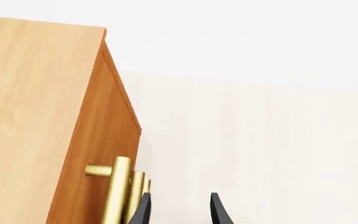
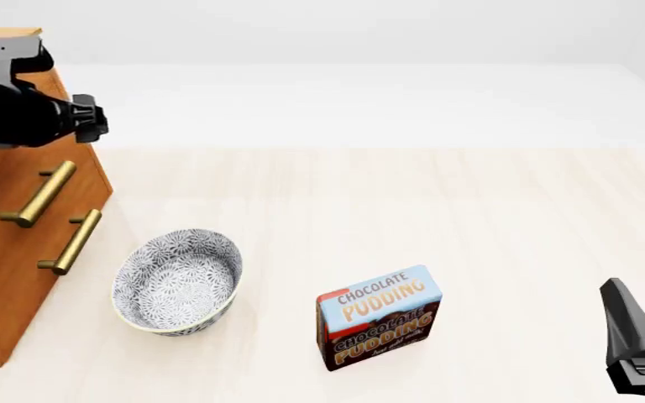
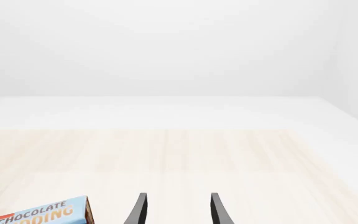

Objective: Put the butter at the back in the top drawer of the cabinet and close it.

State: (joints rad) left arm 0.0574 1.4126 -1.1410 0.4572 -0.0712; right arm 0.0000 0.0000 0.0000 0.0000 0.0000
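Butter not visible in any view, so location and long axis can't be told. One cabinet [image 2: 20, 252] at the left edge of the table [image 2: 435, 210] in the front view, drawer fronts facing right toward the bowl. Three brass handles seen in the left wrist view, lined up one behind the other, nearest one [image 1: 115, 191] a straight bar with its long axis running along the drawer face; front view shows two lower handles [image 2: 40, 195] clearly, the top one mostly hidden behind the left arm. Top drawer [image 2: 70, 159] front sits flush with the others, looks closed. Left gripper [image 1: 180, 210] right at the cabinet front, jaws apart, holding nothing, one fingertip just beside the handle row, touching or not can't be told. Right gripper [image 3: 176, 210] low at the near right of the table, jaws apart and holding nothing, well apart from everything. One patterned bowl [image 2: 178, 281] upright just beside the cabinet. One Chocolate Pudding box [image 2: 380, 317] standing on edge near the front centre, label facing the camera, between bowl and right gripper
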